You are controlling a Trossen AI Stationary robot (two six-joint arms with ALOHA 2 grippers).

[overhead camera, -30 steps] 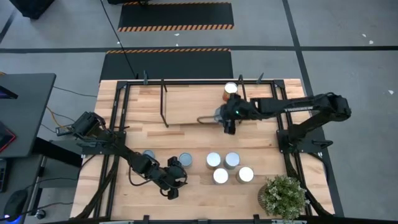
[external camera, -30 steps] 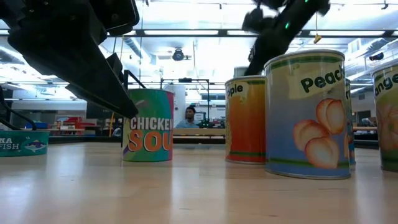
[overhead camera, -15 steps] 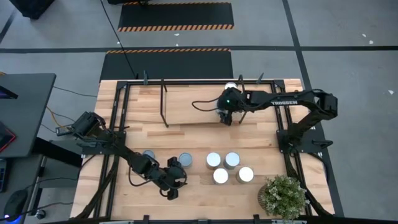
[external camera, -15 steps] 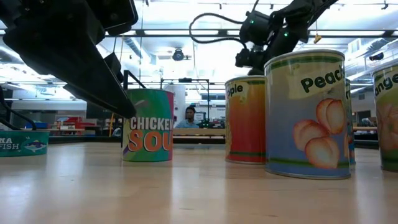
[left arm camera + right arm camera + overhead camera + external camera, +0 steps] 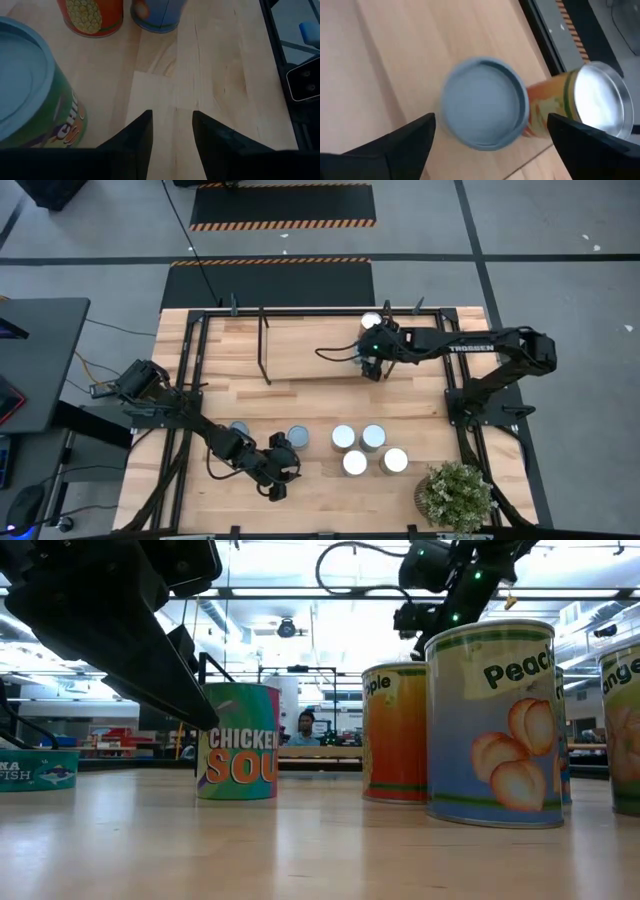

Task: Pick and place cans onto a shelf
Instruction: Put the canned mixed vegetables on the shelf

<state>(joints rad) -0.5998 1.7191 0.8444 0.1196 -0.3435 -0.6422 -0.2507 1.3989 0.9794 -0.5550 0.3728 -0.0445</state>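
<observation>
My right gripper (image 5: 371, 368) hangs open over the shelf (image 5: 300, 350), a light board in a black rod frame. In the right wrist view its fingers (image 5: 405, 145) stand apart on either side of a can with a blue-grey top (image 5: 484, 102), touching nothing. That can stands upright on the board beside an orange can with a silver top (image 5: 597, 97) (image 5: 371, 321). My left gripper (image 5: 277, 485) (image 5: 171, 120) waits low over the table's near part, open with only bare wood between its fingers, next to a green soup can (image 5: 35, 100) (image 5: 238, 740).
Several more cans stand in a cluster on the table's near half (image 5: 343, 437) (image 5: 394, 461), with a flat tin (image 5: 240, 430) at their left. A bushy potted plant (image 5: 455, 495) sits at the near right corner. Black frame rods (image 5: 263, 345) rise around the shelf.
My right gripper has opened over the shelf and let go of the blue-grey-topped can, which now stands on the board. The gripper has shifted a little toward the table's right and far side, and its wrist has turned.
</observation>
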